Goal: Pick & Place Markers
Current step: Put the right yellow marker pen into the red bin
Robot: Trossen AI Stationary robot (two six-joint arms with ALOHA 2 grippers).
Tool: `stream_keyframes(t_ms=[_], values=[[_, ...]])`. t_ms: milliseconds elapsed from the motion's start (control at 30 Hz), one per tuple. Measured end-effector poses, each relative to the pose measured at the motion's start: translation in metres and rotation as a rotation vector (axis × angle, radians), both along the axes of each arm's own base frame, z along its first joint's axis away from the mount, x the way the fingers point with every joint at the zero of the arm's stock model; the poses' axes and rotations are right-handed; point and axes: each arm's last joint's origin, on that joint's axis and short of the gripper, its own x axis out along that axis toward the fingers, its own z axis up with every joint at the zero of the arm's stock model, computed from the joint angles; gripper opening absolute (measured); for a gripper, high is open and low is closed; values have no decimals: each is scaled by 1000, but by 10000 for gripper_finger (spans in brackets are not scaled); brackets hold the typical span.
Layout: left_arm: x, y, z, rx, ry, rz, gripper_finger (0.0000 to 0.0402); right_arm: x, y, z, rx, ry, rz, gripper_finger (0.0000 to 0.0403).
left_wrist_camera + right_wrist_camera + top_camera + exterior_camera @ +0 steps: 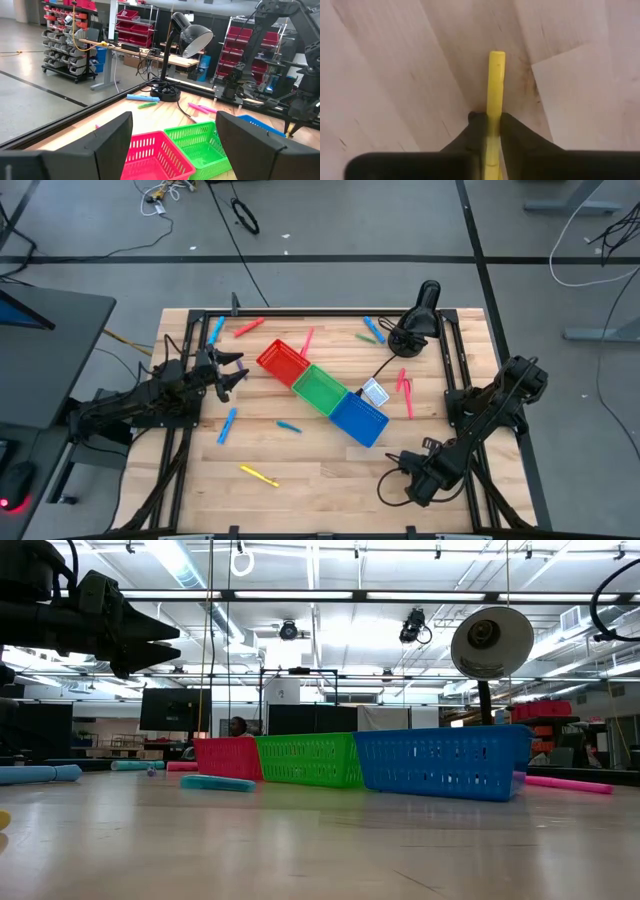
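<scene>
Low down, right end effector [492, 131] pinching yellow marker [496, 85]

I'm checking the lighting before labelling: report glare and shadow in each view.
High view: even light, no hard shadows on the table. Low view: ceiling lights glare, leaving the left gripper a dark silhouette. Left wrist view: the desk lamp seems unlit. Right wrist view: evenly lit wood, no glare on the yellow marker in the right gripper.
</scene>
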Motion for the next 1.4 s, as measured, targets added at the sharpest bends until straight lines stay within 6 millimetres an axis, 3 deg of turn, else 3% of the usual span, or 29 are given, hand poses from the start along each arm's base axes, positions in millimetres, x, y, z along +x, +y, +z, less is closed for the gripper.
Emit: stream_keyframes(t_ms=[167, 433, 933, 1400], values=[[0, 0, 0, 0, 0, 1, 291, 0, 0, 0, 17, 14, -23, 11], [0, 0, 0, 0, 0, 1, 291, 0, -1, 12, 47, 8, -26, 8], [0, 0, 0, 0, 0, 0, 291, 4, -4, 77, 66, -261, -19, 6], [0, 0, 0, 0, -1, 0, 291, -10, -19, 132, 16, -597, 6, 6]])
